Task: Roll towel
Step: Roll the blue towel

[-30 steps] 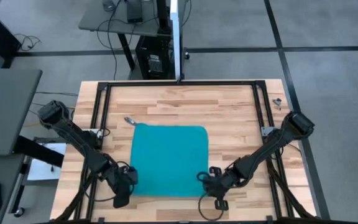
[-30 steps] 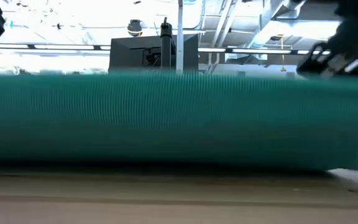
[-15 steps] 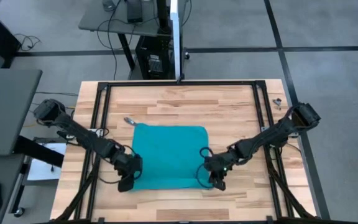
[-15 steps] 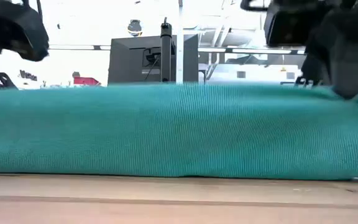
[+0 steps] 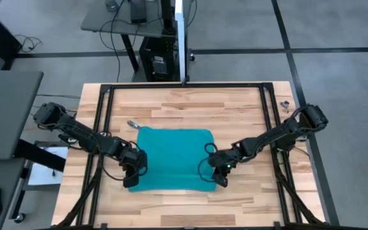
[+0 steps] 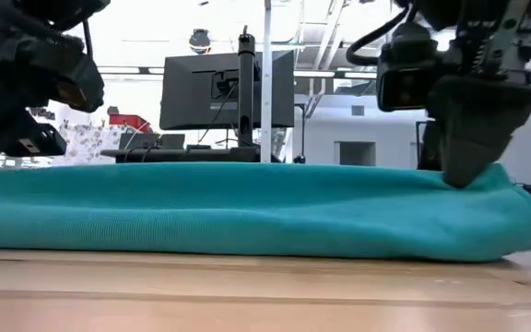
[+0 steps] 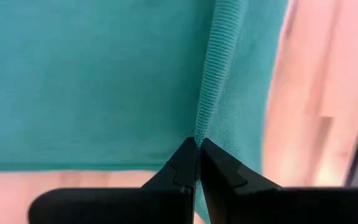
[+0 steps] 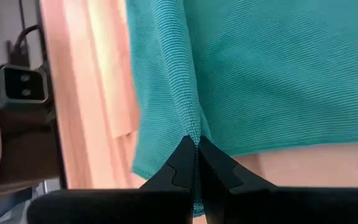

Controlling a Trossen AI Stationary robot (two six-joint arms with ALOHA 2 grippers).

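The teal towel (image 5: pixel 174 160) lies spread on the wooden table, and its near end forms a thick rounded fold (image 6: pixel 247 221) along the front. My left gripper (image 5: pixel 133 180) is shut on the towel at its near left corner. My right gripper (image 5: pixel 222 179) is shut on it at the near right corner. Both slant down toward the cloth. The far edge (image 5: pixel 174 130) lies flat on the table. My left gripper pinches a raised ridge of the towel (image 7: pixel 199 134) between its two fingertips at the near left corner, slanting down from the left. One layer or several, I cannot tell. The cloth beside it rests on the table. My right gripper pinches a ridge of cloth (image 8: pixel 193 130) between its fingertips at the towel's near right corner, slanting down from above. The held edge sits on top of the rounded fold (image 6: pixel 487 184), and the fold's underside rests on the table.
A small metal piece (image 5: pixel 133 123) lies just beyond the towel's far left corner, and another small item (image 5: pixel 285 105) lies at the far right. A black frame (image 5: pixel 184 85) runs round the tabletop. Bare wood lies on the far side of the towel.
Both grippers have moved from the near edge toward the far edge, sinking a little and turning, still shut on the towel's near corners. The near end has been carried up and over onto the rest, so the towel is shorter; its far edge has stayed put.
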